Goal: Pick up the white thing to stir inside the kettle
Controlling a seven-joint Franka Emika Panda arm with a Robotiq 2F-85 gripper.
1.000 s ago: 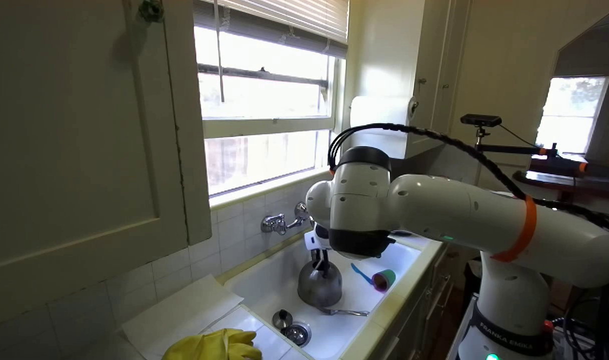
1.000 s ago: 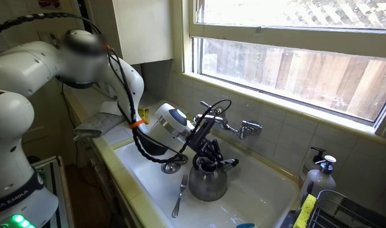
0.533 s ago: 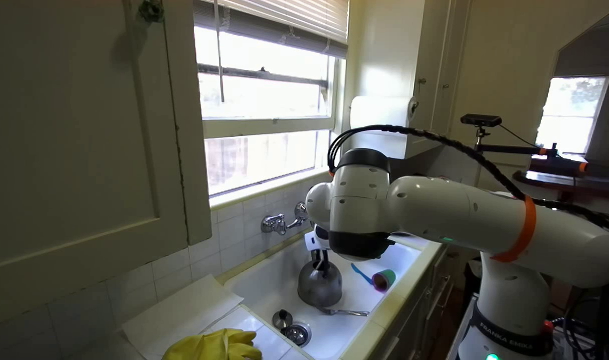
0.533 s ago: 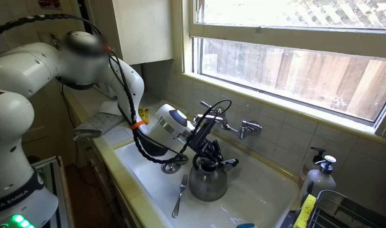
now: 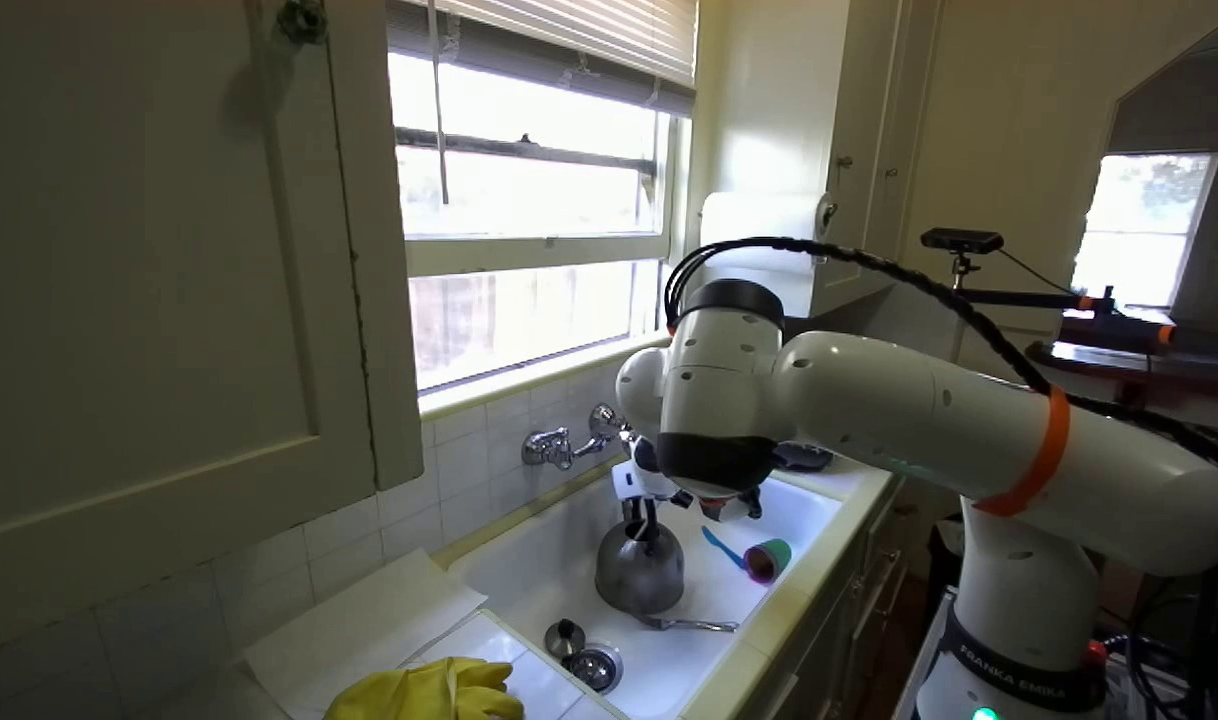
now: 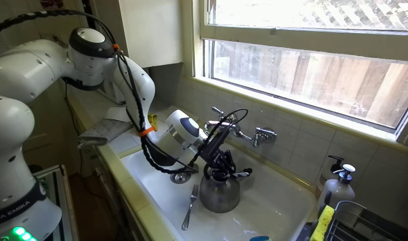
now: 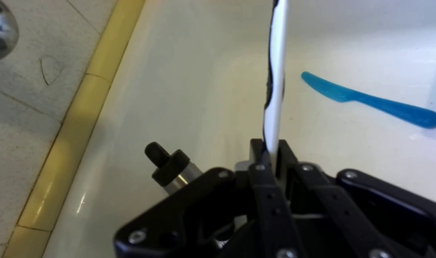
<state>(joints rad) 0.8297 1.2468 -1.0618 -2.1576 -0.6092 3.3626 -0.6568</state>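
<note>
Wrist view: the claw [image 7: 271, 154] is drawn together until its gap is only as wide as the slender white utensil [image 7: 277, 71] clamped between the fingertips. The utensil extends forward from the claw and leaves the frame, a dark edge along one side. To the left of the claw, a black-tipped metal spout [image 7: 173, 168] projects from behind the linkage; forward and to the right, a blue knife [image 7: 372, 100] lies in the sink basin [image 7: 168, 89]. In an exterior view, the kettle [image 6: 219, 197] bearing that spout stands upright in the basin directly below the claw. The fingers are at the kettle's mouth; its contents cannot be seen, and whether the utensil enters it cannot be determined. A fork [image 6: 190, 207] lies below and left of the claw. Well to the right stand two pump bottles [image 6: 336, 192], fill level unreadable, with a yellow sponge [image 6: 322, 222] just beside a wire rack [image 6: 375, 217] nearer the viewer. In an exterior view, the arm [image 5: 869, 400] screens most of the claw. Right of the claw's kettle, a green cup [image 5: 776, 551] lies on its side in the basin, pink interior visible, just beside the knife.
</note>
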